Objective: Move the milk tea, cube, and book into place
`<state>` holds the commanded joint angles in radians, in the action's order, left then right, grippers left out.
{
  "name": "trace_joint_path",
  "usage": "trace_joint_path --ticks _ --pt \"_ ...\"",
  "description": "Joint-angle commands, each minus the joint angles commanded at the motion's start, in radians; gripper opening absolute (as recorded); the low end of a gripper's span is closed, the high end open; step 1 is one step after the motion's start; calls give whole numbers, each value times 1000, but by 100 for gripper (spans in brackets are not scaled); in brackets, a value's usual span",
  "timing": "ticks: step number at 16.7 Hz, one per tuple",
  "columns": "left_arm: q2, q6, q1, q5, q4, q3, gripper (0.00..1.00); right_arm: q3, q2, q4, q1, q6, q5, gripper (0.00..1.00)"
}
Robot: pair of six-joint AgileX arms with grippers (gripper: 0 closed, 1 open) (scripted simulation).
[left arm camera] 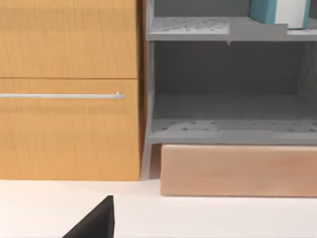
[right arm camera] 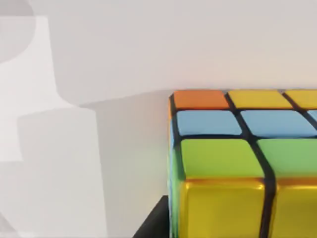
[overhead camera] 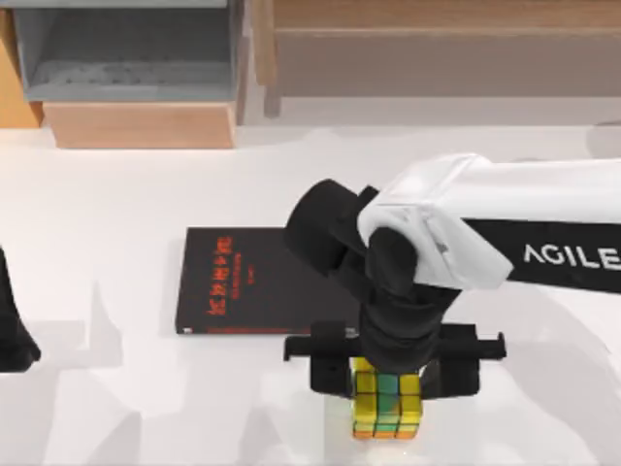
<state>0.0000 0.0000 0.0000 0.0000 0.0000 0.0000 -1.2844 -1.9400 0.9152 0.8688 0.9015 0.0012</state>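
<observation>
The cube (overhead camera: 387, 408), with yellow, green and orange squares, sits near the table's front edge, right of centre. My right gripper (overhead camera: 388, 377) reaches down over it with a finger on each side, pressed against its faces. In the right wrist view the cube (right arm camera: 237, 163) is very close, and a dark finger (right arm camera: 156, 223) lies against its side. The milk tea, light blue and white, stands on the upper grey shelf, cut off by the frame. The milk tea is partly out of view. My left arm (overhead camera: 15, 330) is parked at the table's left edge.
A black book with red lettering (overhead camera: 247, 282) lies flat just left of and behind the cube, partly under my right arm. A wooden cabinet (left arm camera: 69, 89) and grey shelf unit (overhead camera: 126, 58) stand at the back left, with a wooden block (left arm camera: 237, 171) below the shelves.
</observation>
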Motion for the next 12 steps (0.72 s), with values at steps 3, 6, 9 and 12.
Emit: trace_joint_path --ticks 3,6,9,12 --pt "0 0 0 0 0 0 100 0 0 0 0 0 0 25" --pt "0 0 0 0 0 0 100 0 0 0 0 0 0 2" --pt "0 0 0 0 0 0 100 0 0 0 0 0 0 0" --pt "0 0 0 0 0 0 100 0 0 0 0 0 0 0"
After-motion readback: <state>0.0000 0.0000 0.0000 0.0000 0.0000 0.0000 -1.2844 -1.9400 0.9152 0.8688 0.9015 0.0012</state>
